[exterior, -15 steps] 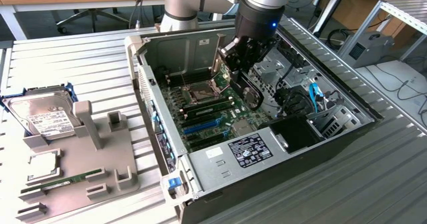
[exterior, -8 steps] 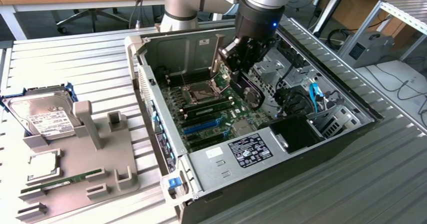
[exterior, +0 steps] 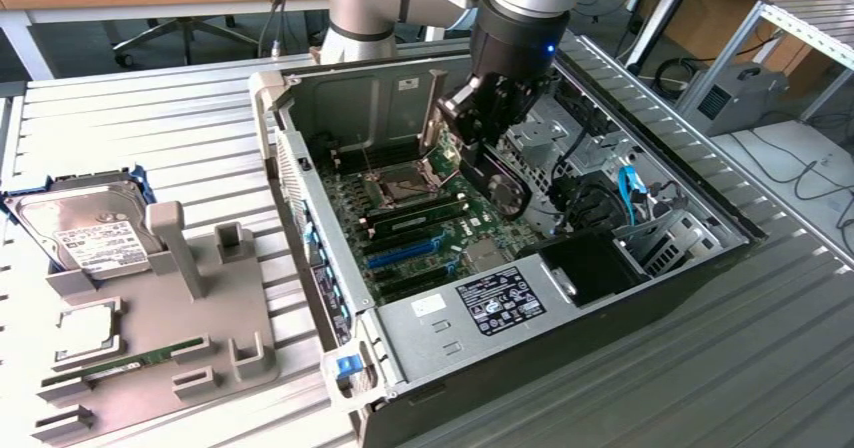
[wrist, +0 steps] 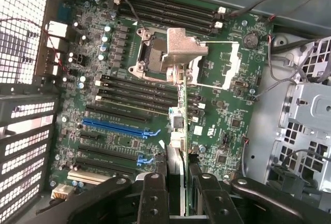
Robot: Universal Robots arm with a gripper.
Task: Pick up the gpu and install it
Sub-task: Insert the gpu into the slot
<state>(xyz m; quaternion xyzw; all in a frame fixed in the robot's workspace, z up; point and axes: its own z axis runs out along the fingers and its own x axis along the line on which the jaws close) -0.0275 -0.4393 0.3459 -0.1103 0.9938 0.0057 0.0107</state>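
Half done, likely. Holding the gpu (wrist: 179,120) edge-on in the end effector (wrist: 179,182), clamped narrow on its upper edge, above the motherboard (wrist: 227,125) inside the case (exterior: 400,98). Not yet seated; needs squaring over a blue slot (wrist: 119,125).

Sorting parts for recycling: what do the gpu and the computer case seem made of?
The gpu: green circuit board, probably fibreglass laminate; its black fan looks plastic. The computer case: grey sheet metal, dull finish, judging by folded edges and punched holes.
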